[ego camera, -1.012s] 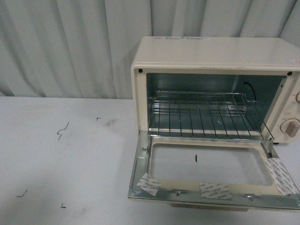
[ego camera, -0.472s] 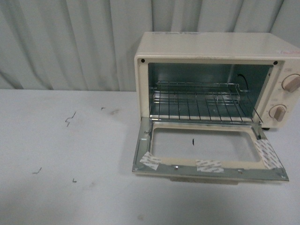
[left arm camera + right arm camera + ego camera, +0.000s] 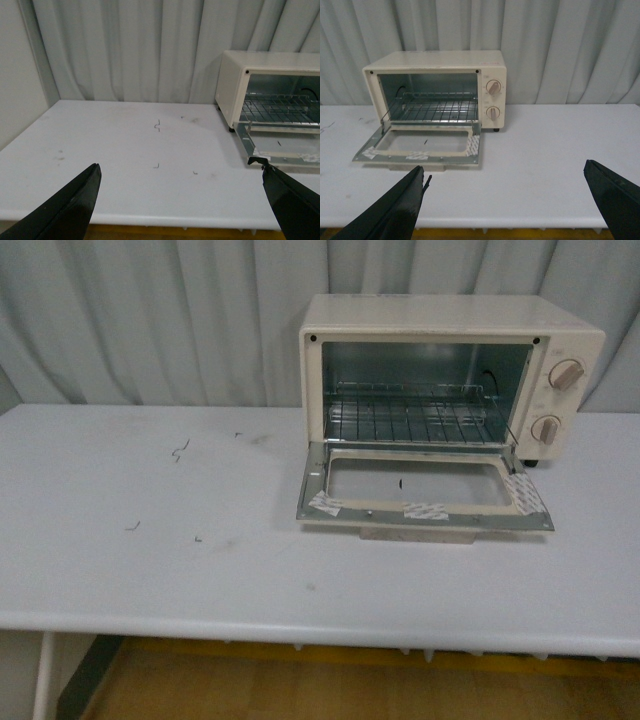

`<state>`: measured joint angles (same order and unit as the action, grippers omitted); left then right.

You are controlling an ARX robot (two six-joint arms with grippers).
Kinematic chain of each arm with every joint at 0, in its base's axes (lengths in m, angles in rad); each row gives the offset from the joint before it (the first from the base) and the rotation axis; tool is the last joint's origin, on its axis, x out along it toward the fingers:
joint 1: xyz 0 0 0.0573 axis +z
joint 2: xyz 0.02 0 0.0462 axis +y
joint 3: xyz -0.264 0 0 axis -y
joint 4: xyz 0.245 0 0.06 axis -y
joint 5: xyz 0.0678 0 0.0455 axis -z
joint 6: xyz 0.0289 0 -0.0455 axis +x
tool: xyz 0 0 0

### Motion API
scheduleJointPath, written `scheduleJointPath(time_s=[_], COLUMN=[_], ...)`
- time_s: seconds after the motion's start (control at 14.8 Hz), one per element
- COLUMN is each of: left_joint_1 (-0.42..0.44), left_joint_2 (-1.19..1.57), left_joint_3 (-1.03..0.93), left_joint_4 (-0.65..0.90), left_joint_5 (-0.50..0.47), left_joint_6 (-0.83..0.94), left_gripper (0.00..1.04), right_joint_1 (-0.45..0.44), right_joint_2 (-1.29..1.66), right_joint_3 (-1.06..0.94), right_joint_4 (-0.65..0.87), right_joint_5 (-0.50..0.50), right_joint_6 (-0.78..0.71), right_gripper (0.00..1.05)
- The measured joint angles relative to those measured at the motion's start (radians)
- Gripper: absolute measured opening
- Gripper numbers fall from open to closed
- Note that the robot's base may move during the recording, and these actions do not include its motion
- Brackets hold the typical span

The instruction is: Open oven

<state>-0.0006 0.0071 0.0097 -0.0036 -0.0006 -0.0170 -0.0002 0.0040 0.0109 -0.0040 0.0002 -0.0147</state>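
Overall, compared w/ the two earlier front pics, the oven (image 3: 450,380) appeared smaller and further off, w/ the table's (image 3: 150,570) near edge and the floor below now in frame; the viewpoint had evidently backed away. The door (image 3: 425,490) lay fully dropped in all three, so no change to the oven itself. Judgement: opening was complete, and the pull-back reads as a retreat after the job.

Left to right: scuff marks (image 3: 180,450) on the left part of the tabletop; oven on the right part, backed against the curtain (image 3: 150,320). Door flat, inner face up, tape patches on its frame, handle (image 3: 415,533) peeking under the front edge. Wire rack (image 3: 415,420) visible inside; two knobs (image 3: 556,400) on the right panel.

Left gripper (image 3: 180,200): fingers spread wide, nothing between them, held off the table's near edge, oven well apart. Right gripper (image 3: 512,200): likewise spread and empty, facing the oven from a distance. Neither arm showed in the front view.
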Motion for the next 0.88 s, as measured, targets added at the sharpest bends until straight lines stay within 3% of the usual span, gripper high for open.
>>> scheduleJointPath(time_s=[0.88], left_joint_1=[0.0], left_joint_2=[0.0], left_joint_3=[0.0], left_joint_4=[0.001], left_joint_5=[0.0], left_joint_6=[0.0], left_gripper=[0.98], right_joint_1=[0.0], right_joint_2=[-0.002], right_joint_3=[0.0], right_joint_4=[0.0], right_joint_5=[0.0], right_joint_6=[0.0], right_gripper=[0.98])
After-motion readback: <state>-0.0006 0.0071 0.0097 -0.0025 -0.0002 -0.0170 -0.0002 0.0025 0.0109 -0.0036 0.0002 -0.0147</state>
